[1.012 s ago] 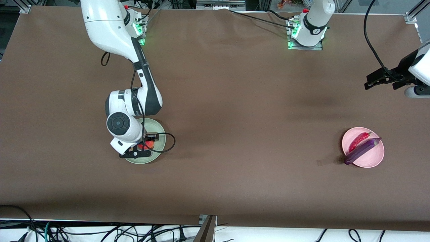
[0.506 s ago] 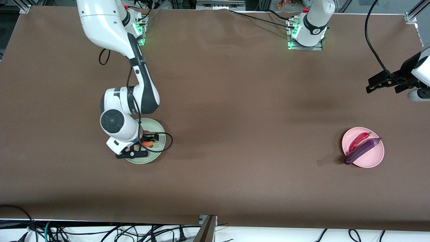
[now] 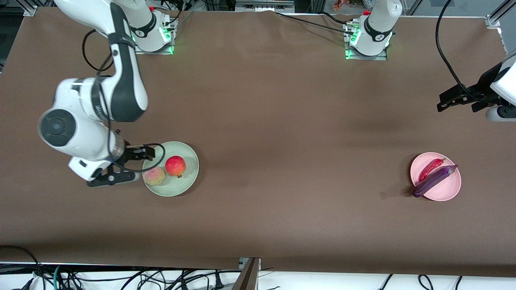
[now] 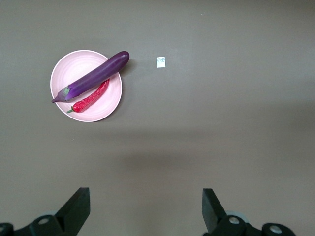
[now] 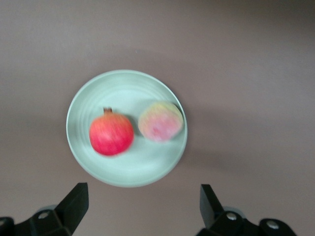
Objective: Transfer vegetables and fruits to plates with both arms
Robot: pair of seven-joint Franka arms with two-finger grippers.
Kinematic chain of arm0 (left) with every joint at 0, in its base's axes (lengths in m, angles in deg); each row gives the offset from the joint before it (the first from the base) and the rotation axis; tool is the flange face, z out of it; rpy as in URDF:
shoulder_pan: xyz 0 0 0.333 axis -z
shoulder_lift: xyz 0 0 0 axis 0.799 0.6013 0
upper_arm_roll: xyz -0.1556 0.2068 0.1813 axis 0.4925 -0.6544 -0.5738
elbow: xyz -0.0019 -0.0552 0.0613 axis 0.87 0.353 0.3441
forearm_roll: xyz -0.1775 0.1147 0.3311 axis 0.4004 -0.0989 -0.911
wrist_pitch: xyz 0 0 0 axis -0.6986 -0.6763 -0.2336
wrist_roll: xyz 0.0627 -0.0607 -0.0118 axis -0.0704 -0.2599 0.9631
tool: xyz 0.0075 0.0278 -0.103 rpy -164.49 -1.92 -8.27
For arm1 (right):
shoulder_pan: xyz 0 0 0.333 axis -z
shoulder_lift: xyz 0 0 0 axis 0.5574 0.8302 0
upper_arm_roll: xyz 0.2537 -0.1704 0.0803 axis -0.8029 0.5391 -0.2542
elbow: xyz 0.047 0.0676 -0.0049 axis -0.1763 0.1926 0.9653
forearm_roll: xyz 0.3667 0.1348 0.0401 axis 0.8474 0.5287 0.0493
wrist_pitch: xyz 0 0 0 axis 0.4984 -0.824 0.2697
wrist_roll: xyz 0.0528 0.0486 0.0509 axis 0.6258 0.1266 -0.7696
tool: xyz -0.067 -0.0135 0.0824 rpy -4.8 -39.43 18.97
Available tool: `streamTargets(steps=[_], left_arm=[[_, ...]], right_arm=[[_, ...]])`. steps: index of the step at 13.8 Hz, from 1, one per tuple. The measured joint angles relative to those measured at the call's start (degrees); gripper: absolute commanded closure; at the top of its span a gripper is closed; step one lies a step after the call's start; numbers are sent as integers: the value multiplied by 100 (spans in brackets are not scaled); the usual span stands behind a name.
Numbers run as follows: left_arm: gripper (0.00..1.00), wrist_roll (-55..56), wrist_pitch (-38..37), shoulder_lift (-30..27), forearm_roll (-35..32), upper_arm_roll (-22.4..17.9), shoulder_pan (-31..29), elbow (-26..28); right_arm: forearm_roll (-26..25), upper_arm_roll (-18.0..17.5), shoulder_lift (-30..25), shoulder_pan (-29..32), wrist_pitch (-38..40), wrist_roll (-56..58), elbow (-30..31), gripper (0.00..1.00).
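Peach [image 3: 155,176] and pomegranate [image 3: 175,166] sit side by side on the green plate [image 3: 191,160]; eggplant [image 3: 434,181] and chili [image 3: 429,169] lie on the pink plate [image 3: 447,194]. Right pincer [image 3: 127,165] hangs spread just beside the green plate. Left pincer [image 3: 457,100] waits, spread, over bare table [image 3: 282,121].

My right claw [image 3: 133,163] hangs open and empty beside the pale green plate [image 3: 189,177], toward my right arm's end of the table. On that plate the yellow-pink peach [image 3: 155,176] sits closest to the claw, with the red-orange pomegranate [image 3: 175,166] just beside it, nub showing. My left claw [image 3: 459,98] hangs open over bare table, well apart from the pink plate [image 3: 447,193]. There the glossy purple eggplant [image 3: 434,181] lies slantwise, one end overhanging the rim, and the curved red chili [image 3: 430,169] lies alongside it.
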Motion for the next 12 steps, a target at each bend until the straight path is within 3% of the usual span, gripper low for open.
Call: streamTargets(steps=[3, 6, 7, 10, 11, 12], left_arm=[[0, 2, 0, 16, 0, -15, -14, 0], [0, 2, 0, 27, 0, -23, -29, 0], [0, 2, 0, 28, 0, -24, -33, 0], [0, 2, -4, 31, 0, -25, -39, 0], [0, 2, -12, 32, 0, -24, -40, 0], [0, 2, -20, 35, 0, -25, -41, 0]], right_arm=[[4, 104, -109, -5, 709, -31, -422, 0], [-49, -158, -700, 121, 1045, -106, -496, 0], [-281, -556, -963, 427, 1187, -111, -489, 0], [-1508, -2583, -1672, 2211, 1306, -111, -350, 0], [-1657, -3035, -1869, 2709, 1307, -111, -261, 0], [-1698, -3221, -2060, 2993, 1309, -111, -121, 0]])
